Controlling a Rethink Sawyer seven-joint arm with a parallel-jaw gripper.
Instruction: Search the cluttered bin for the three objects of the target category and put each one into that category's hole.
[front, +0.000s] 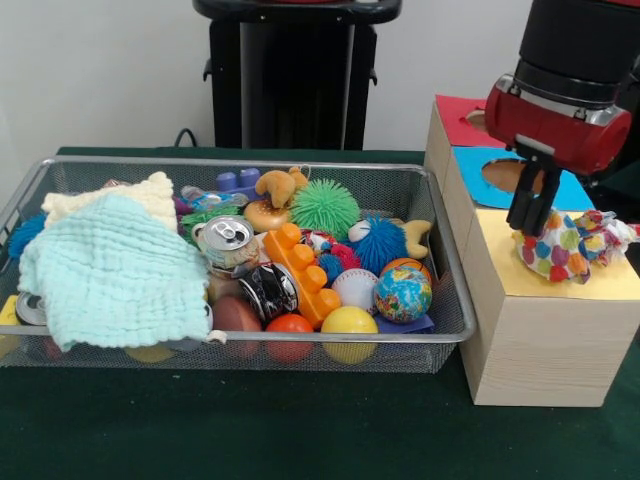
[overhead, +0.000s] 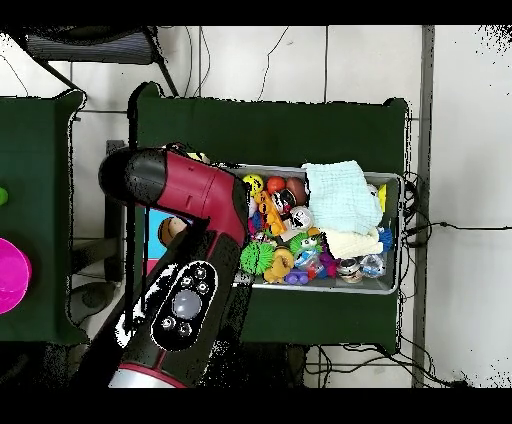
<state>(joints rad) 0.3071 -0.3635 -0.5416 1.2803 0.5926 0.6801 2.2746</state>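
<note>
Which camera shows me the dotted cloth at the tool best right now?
The front view. There the dotted cloth lies bunched on the yellow box top, with the tool right at its upper left edge. In the overhead view the arm covers that spot, so the cloth does not show at all.

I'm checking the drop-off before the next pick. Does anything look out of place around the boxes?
Yes. A dotted cloth lies bunched on the yellow top, draped over where the hole should be rather than down inside it. The gripper is right at the cloth's edge.
</note>
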